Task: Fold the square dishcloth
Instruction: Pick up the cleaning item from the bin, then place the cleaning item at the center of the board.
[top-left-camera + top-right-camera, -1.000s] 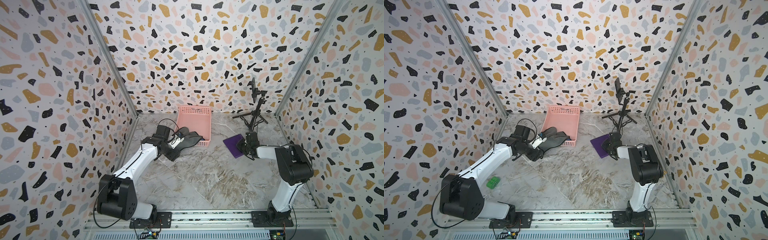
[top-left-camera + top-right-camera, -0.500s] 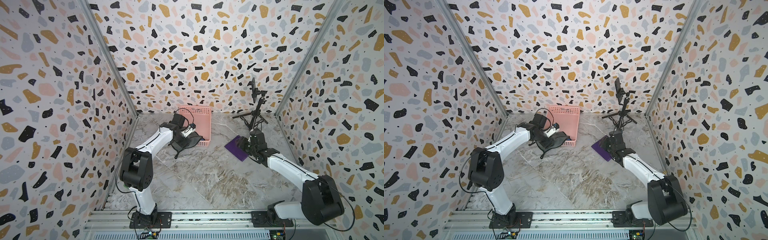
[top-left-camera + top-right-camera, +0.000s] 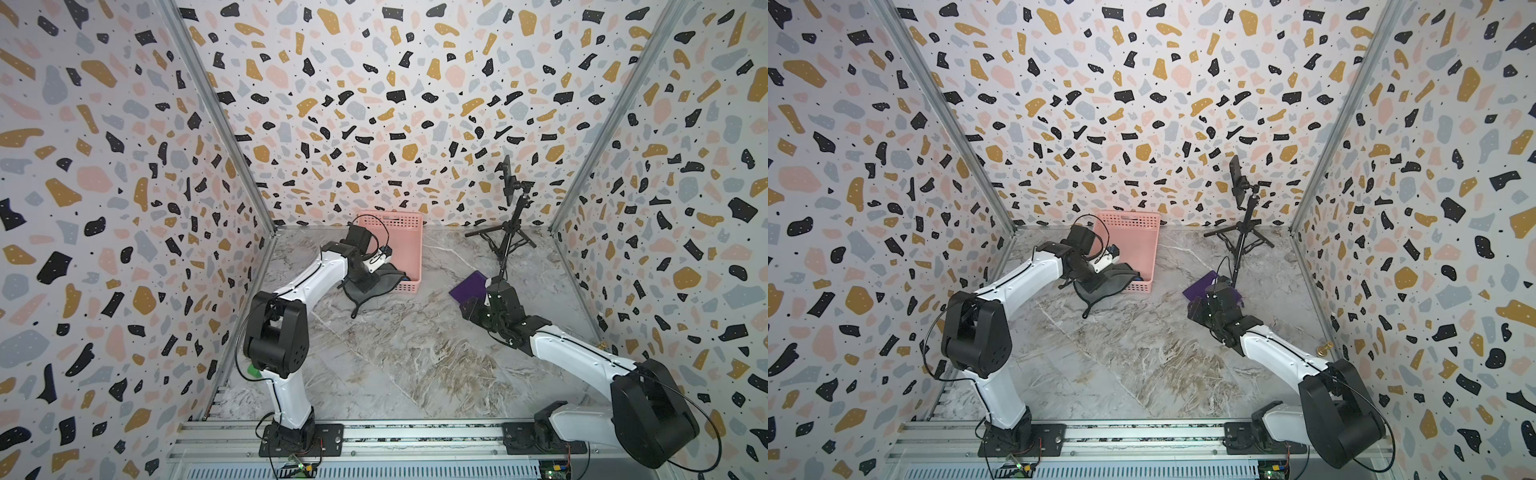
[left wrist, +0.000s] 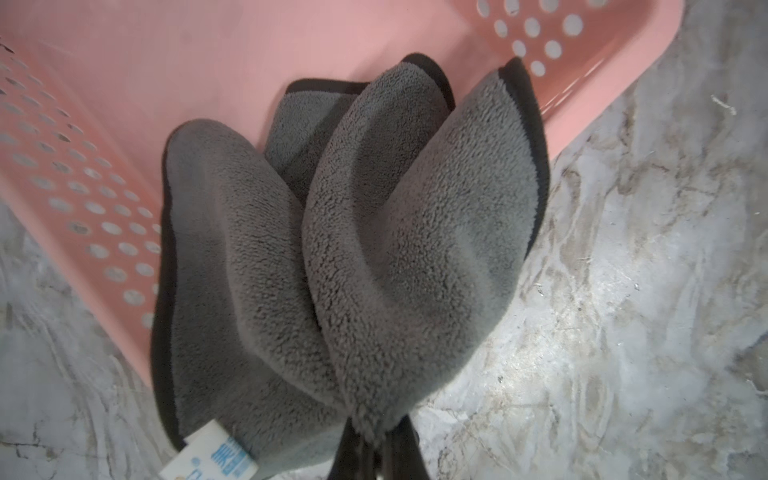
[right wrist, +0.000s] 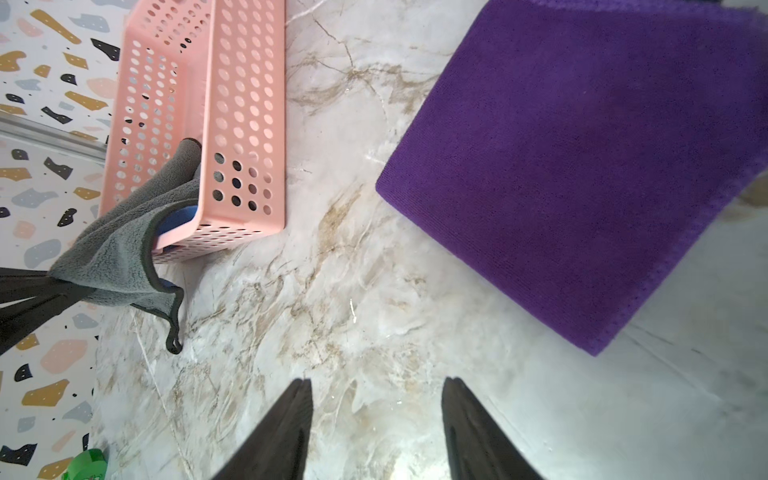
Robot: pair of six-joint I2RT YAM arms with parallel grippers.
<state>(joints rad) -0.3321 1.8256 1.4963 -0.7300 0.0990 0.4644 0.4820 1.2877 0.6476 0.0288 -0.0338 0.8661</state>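
One soft, limp grey fleece dishcloth hangs bunched, left gripper clamped on it; judged better held at a hemmed corner. Right gripper jaws apart, empty.

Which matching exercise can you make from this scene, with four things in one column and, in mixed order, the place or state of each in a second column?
Column one
1. grey dishcloth
2. purple cloth
3. pink basket
4. black tripod

Column two
A. stands on thin legs near the back wall
B. lies folded flat on the table
C. is pinched in the shut left jaws and hangs over a rim
D. has walls full of holes and holds part of a cloth

Right pairs: 1-C, 2-B, 3-D, 4-A
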